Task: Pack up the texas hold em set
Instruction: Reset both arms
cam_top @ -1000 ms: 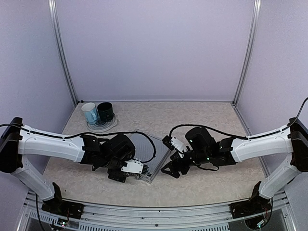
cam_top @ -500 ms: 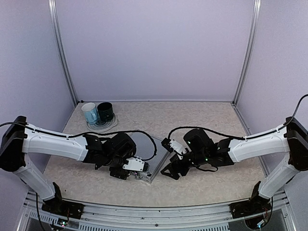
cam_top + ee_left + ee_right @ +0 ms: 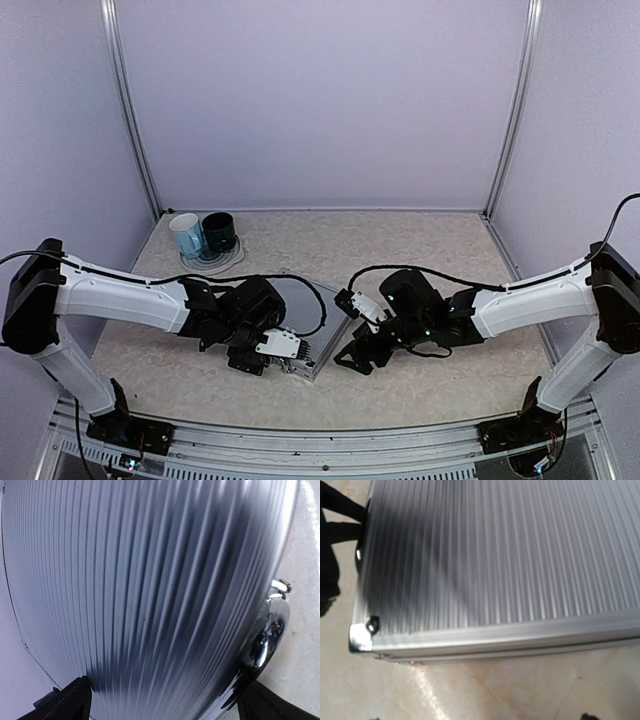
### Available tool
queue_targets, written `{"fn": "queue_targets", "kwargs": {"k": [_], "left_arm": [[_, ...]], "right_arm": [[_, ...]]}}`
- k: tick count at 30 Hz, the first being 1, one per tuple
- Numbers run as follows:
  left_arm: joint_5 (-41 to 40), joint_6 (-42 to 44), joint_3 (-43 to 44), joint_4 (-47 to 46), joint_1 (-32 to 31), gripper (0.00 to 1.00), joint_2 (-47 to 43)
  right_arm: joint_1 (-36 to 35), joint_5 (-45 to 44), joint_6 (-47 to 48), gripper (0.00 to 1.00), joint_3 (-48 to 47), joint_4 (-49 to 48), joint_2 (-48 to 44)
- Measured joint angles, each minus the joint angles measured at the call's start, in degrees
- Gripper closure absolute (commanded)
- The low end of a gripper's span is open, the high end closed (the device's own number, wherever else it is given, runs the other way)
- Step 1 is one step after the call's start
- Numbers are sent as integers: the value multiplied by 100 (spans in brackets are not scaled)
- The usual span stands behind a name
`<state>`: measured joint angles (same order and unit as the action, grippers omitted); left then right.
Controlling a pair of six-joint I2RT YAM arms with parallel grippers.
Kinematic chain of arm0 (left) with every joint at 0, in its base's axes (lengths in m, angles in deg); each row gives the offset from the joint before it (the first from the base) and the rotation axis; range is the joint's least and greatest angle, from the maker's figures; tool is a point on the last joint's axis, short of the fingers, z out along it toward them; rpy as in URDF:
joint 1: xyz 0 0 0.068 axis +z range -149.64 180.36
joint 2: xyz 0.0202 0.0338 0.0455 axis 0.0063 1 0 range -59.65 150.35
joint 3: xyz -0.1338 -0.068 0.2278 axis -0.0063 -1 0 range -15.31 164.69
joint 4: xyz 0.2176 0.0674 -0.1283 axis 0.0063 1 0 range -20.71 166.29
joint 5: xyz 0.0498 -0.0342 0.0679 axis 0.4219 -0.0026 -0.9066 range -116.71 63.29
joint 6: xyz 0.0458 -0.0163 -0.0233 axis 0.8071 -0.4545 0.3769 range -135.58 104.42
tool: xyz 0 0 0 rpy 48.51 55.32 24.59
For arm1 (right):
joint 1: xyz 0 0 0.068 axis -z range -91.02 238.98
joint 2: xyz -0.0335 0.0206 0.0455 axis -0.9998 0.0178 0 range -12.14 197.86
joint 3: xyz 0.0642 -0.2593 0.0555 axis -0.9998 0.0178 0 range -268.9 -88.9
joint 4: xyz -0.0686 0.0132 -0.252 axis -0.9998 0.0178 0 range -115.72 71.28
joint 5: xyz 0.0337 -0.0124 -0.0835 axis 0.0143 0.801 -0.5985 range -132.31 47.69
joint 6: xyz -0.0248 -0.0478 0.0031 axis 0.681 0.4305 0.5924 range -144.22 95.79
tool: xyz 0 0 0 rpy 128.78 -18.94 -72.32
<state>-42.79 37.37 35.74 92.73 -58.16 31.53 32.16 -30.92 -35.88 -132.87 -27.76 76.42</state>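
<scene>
The silver ribbed case [image 3: 305, 298] lies closed on the table between my arms. Chips, cards, buttons and dice are hidden or out of view. My left gripper [image 3: 285, 350] is over the case's near left part, low on the lid. In the left wrist view the ribbed lid [image 3: 150, 580] fills the frame and the gripper [image 3: 170, 705] is open, its fingertips [image 3: 75, 702] wide apart. My right gripper [image 3: 357, 353] is open and empty, just off the case's right edge. The right wrist view shows that edge and lid [image 3: 495, 555] with a metal corner [image 3: 360, 636].
A light-blue mug [image 3: 186, 236] and a dark-green mug [image 3: 219, 232] stand on a plate [image 3: 212, 262] at the back left. A chrome fitting [image 3: 267, 640] sits at the case's rim. Lilac walls enclose the marbled table [image 3: 420, 250].
My right gripper has sunk slightly beside the case's edge. My left arm has shifted slightly over the lid. The case stays closed.
</scene>
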Motion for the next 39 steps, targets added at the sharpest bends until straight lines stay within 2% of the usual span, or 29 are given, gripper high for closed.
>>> {"fn": "queue_targets", "kwargs": {"k": [15,22,26,34,39], "left_arm": [[39,-151,55,-133,39,1,105],[-184,-214,-396,-765,-81,1,-48],[-227,-321,-435,-778,-125,1,-101],[120,-1165,116,186,-240,1,-601],[101,-1779,356,-48,4,1,-1207]], "right_arm": [[0,0,-4,15,0,0,7],[0,-2,-20,15,0,0,9],[7,-7,-20,14,0,22,7],[284,-129,-52,9,-33,439,-367],[737,-330,-109,5,-280,846,-820]]}}
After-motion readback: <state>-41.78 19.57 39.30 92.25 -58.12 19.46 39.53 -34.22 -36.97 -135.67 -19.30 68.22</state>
